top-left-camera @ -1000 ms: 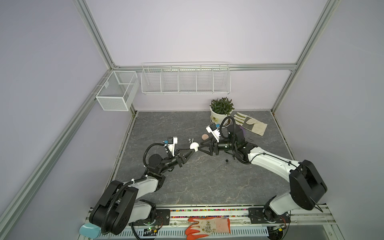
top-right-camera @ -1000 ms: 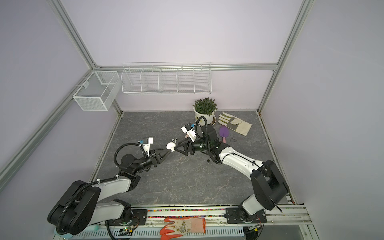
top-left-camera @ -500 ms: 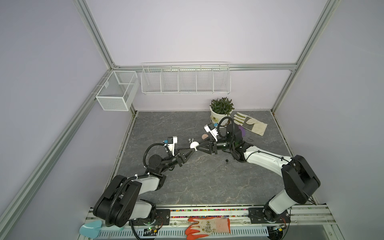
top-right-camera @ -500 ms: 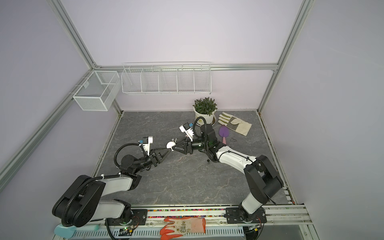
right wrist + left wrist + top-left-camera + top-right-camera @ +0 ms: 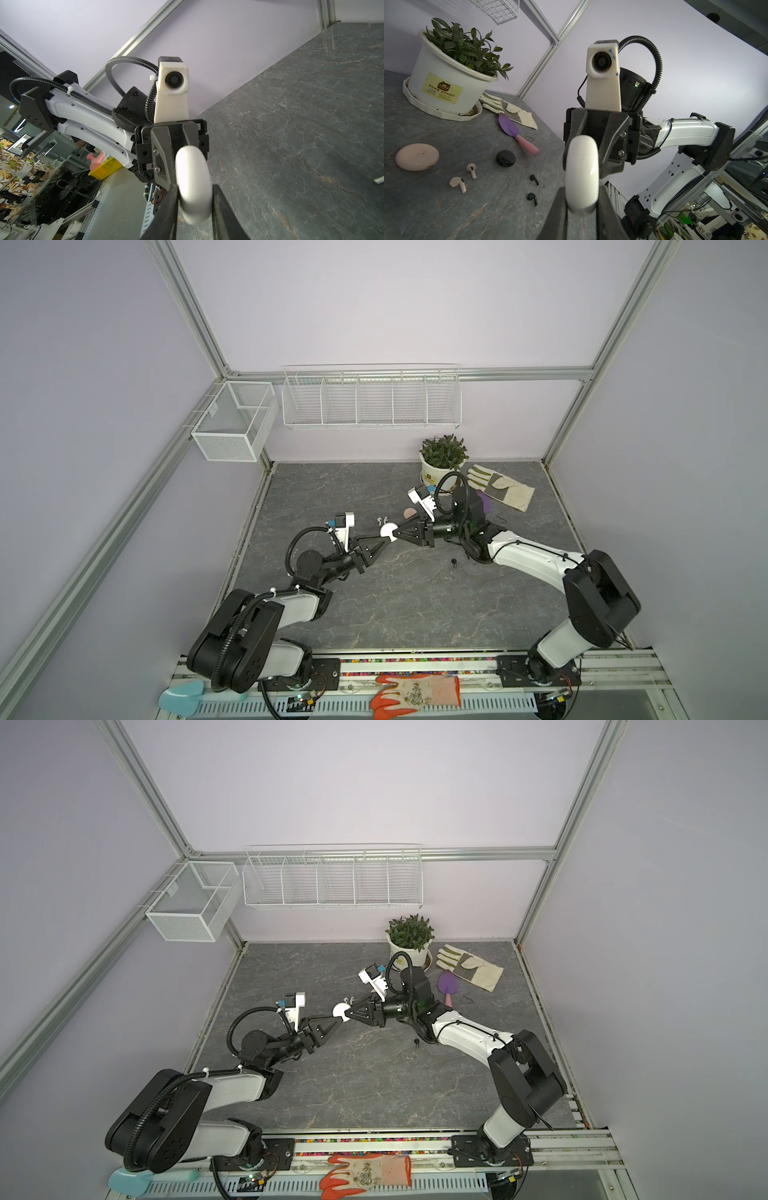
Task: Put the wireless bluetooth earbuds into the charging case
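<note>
Pinching white charging case (image 5: 389, 529) aloft with your left pincer (image 5: 581, 203); right pincer (image 5: 195, 199) flanks it, grip unclear; earbuds (image 5: 457, 182) on table (image 5: 488, 214), none seen inserted.

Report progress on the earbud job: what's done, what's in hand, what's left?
Done: nothing visibly seated. In hand: the left end effector clamps the white case, seemingly closed, in the air; the right end effector brackets its far end. Remaining: pale earbuds and black earbuds lie loose on the table near the closed pink case and black case.
</note>
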`<action>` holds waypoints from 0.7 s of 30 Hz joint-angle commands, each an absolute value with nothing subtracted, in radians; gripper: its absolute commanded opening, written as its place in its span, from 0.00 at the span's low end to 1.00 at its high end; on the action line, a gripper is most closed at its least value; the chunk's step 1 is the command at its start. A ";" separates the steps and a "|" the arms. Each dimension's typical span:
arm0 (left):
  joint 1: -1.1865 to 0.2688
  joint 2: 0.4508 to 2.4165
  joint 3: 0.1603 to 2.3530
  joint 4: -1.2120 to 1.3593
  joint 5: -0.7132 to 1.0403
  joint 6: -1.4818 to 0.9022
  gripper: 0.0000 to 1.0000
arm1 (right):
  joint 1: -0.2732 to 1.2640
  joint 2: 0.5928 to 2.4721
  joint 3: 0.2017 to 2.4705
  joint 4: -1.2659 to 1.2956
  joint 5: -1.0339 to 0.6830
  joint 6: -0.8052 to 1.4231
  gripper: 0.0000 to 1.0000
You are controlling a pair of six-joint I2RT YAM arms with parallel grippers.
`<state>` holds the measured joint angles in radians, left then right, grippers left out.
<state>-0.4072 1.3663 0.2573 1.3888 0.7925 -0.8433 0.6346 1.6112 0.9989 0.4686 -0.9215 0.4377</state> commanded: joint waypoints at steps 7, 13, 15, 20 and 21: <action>-0.414 1.295 0.275 1.218 0.795 -0.754 0.27 | 0.641 1.573 1.049 0.339 -0.980 0.309 0.19; -0.473 1.151 0.315 0.822 0.725 -0.467 0.43 | 0.599 1.481 1.148 -0.214 -0.893 -0.105 0.18; -0.500 1.164 0.332 0.799 0.729 -0.412 0.43 | 0.577 1.468 1.155 -0.268 -0.897 -0.139 0.17; -0.544 1.245 0.359 0.900 0.791 -0.352 0.44 | 0.571 1.475 1.241 -0.458 -0.871 -0.229 0.16; -0.548 1.249 0.362 0.903 0.791 -0.340 0.44 | 0.569 1.473 1.244 -0.474 -0.861 -0.237 0.16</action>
<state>-0.5350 1.2312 0.3305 0.9062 0.7639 -0.4381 0.5705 1.4803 1.2205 -0.3008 -0.8825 -0.1108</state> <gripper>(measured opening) 0.442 0.224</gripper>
